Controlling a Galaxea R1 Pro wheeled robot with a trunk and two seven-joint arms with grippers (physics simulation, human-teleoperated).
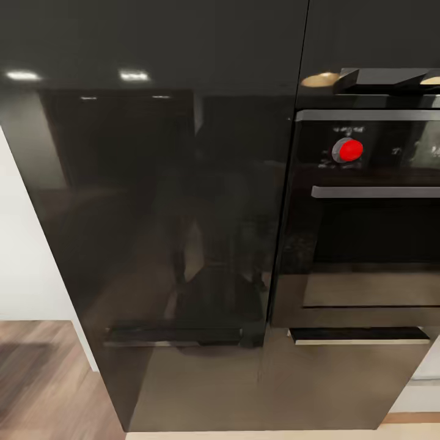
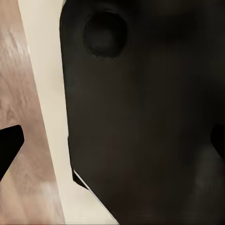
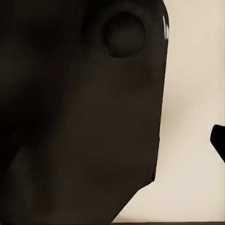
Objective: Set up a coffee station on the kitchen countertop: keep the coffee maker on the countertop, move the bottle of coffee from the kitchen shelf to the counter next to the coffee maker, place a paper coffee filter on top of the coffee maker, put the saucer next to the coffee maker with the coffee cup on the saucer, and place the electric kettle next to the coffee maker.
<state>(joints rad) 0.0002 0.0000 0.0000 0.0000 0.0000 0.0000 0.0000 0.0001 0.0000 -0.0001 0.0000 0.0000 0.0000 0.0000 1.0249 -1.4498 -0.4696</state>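
My head view's facing a tall glossy black cabinet front (image 1: pixel 165 214) beside a built-in black oven (image 1: pixel 366 226) with a red knob (image 1: pixel 349 150), so no coffee stuff here. Both wrist views catch my dark body and wide-apart fingertips above cream floor, with wood only in the left one; both grippers look open.

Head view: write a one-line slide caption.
Robot faces a glossy black tall cabinet beside a built-in oven with a red knob, wood floor at lower left.
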